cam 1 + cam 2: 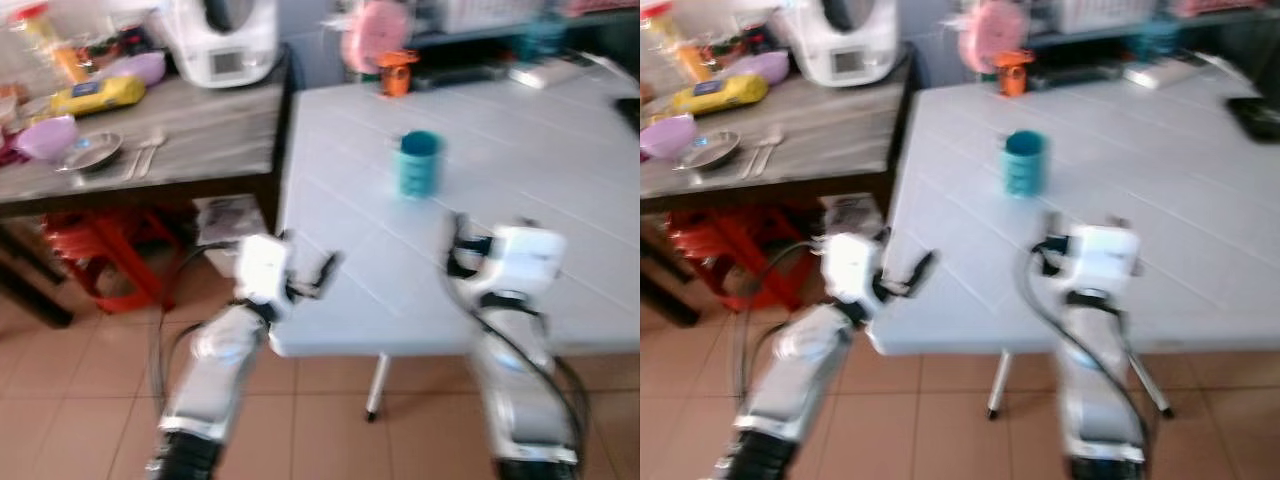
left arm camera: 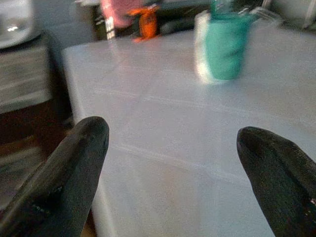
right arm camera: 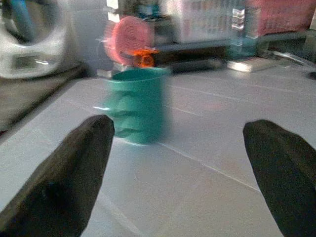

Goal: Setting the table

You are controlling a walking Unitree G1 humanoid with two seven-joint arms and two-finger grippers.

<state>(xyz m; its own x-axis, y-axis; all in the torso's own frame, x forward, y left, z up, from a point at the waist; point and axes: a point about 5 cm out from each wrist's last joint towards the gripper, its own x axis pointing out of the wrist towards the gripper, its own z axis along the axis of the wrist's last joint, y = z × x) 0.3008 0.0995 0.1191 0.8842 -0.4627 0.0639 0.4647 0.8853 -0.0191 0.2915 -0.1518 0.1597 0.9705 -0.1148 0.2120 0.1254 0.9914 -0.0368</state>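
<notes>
Progress is slim: 1 teal cup (image 1: 419,163) stands on your white surface (image 1: 560,200); bowls (image 1: 47,136) and spoons (image 1: 146,155) wait on the side counter (image 1: 200,130). Left hand (image 2: 173,173) and right hand (image 3: 180,173) are released, empty.

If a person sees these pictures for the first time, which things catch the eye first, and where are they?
A teal cup stands alone on the pale white table, ahead of both grippers. The left gripper is at the table's near left edge and the right gripper is over the table, both open. To the left, a wooden side table carries bowls, spoons and a white appliance.
</notes>
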